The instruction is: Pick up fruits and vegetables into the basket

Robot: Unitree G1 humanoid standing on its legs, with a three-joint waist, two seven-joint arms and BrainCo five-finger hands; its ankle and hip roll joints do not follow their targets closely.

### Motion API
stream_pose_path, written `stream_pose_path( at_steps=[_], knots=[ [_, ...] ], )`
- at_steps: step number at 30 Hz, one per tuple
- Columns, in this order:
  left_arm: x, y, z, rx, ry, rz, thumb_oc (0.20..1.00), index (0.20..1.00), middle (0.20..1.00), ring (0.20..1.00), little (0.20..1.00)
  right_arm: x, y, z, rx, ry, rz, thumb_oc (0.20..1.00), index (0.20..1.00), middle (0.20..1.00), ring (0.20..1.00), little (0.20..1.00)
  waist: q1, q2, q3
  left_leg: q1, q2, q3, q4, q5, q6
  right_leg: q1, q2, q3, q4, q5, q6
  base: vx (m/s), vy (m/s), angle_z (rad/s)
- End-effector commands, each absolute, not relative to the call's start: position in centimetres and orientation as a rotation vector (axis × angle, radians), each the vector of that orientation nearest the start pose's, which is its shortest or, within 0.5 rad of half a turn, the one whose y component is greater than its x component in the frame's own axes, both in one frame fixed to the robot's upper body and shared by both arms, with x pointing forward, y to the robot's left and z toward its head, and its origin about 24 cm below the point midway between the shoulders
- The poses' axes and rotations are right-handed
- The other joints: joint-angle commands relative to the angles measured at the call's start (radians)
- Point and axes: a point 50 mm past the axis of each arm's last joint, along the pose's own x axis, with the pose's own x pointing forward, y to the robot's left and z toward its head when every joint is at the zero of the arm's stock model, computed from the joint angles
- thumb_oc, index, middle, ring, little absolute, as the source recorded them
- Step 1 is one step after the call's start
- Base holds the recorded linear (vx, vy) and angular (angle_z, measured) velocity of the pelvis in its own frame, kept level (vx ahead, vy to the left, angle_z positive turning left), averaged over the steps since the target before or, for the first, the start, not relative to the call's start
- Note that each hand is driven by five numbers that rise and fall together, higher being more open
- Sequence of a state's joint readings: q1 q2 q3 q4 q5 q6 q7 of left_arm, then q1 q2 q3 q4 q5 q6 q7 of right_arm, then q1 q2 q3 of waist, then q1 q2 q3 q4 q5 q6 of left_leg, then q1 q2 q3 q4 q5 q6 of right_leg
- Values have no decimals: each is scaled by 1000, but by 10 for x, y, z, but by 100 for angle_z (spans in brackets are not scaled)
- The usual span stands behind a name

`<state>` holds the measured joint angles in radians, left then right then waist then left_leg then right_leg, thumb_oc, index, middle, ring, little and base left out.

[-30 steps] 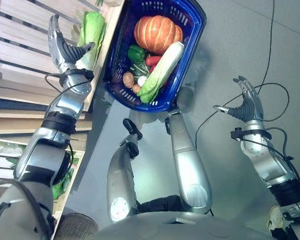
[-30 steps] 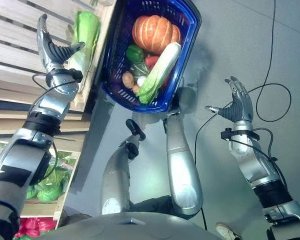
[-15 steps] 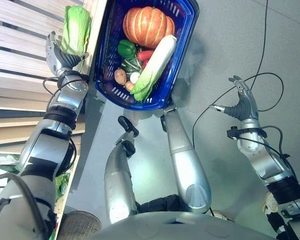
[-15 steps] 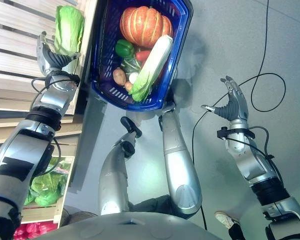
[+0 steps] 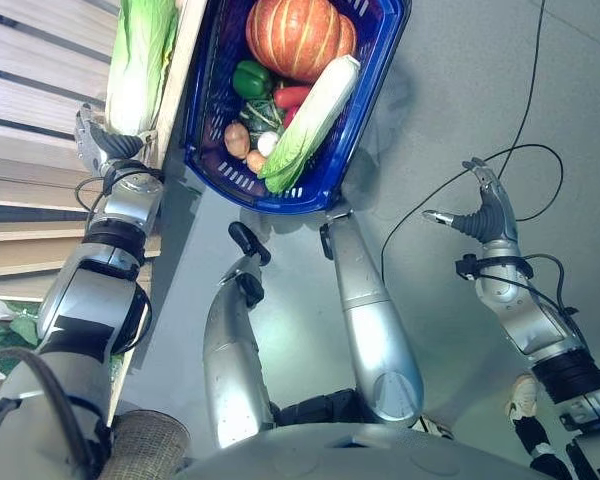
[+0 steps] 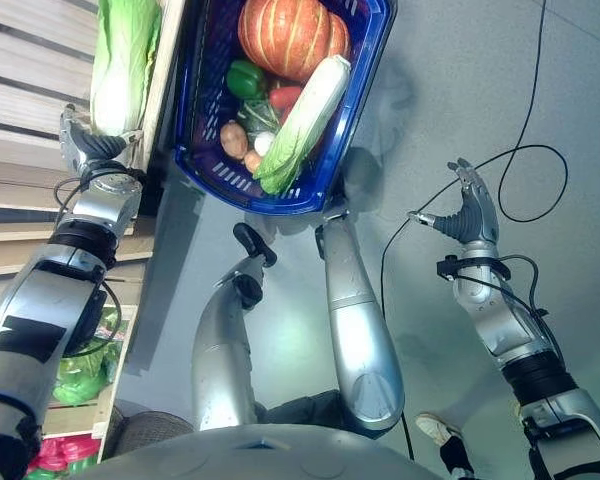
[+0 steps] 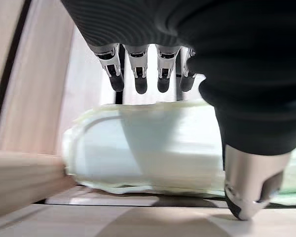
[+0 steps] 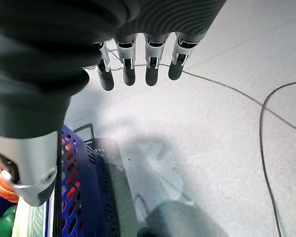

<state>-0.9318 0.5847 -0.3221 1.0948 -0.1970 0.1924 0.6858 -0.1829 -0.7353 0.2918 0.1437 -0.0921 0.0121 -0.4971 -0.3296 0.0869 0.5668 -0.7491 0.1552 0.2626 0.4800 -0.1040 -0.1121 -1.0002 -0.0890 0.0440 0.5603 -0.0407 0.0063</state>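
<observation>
The blue plastic lattice basket (image 5: 372, 120) sits on the grey floor and holds an orange ribbed pumpkin (image 5: 295, 35), a green bell pepper (image 5: 250, 78), a red pepper (image 5: 292, 96), a brown potato (image 5: 237, 139) and a long white-and-green napa cabbage (image 5: 310, 125) lying across them. Just beside the basket, on the slatted wooden shelf (image 5: 40, 110), lies another pale green napa cabbage (image 5: 135, 65). The left hand (image 5: 98, 145) reaches its white base with fingers (image 7: 140, 74) straight, unclasped. Well apart from the basket, the right hand (image 5: 488, 212) hangs relaxed, holding nothing.

Both eye views look down from the head and share the basket (image 5: 365, 110). Each wrist view looks closely along its own hand.
</observation>
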Motion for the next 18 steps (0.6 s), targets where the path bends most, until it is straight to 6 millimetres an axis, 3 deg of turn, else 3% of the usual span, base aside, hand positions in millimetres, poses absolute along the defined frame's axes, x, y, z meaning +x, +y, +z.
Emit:
stream_pose_path(
  at_steps=[1, 10, 18],
  knots=[
    [350, 332, 108, 695, 340, 910, 1000, 1000, 1000, 1000, 1000, 280, -245, 83, -780, -164, -261, 1000, 1000, 1000, 1000, 1000, 14, -58, -47, -106, -22, 25, 83, -58, 47, -24, 5, -24, 22, -78, 56, -5, 16, -4],
    [356, 331, 117, 716, 372, 873, 1000, 1000, 1000, 1000, 1000, 289, -248, 81, -763, -160, -274, 1000, 1000, 1000, 1000, 1000, 10, -51, -47, -126, -26, 20, 94, -63, 47, -50, 5, -17, 25, -71, 52, 0, -1, 0],
    [367, 322, 126, 788, 385, 736, 1000, 1000, 1000, 1000, 1000, 294, -251, 81, -750, -163, -282, 1000, 1000, 1000, 1000, 1000, -1, -47, -47, -128, -26, 28, 88, -62, 43, -60, 3, -12, 6, -55, 54, 1, 6, -2]
  ],
)
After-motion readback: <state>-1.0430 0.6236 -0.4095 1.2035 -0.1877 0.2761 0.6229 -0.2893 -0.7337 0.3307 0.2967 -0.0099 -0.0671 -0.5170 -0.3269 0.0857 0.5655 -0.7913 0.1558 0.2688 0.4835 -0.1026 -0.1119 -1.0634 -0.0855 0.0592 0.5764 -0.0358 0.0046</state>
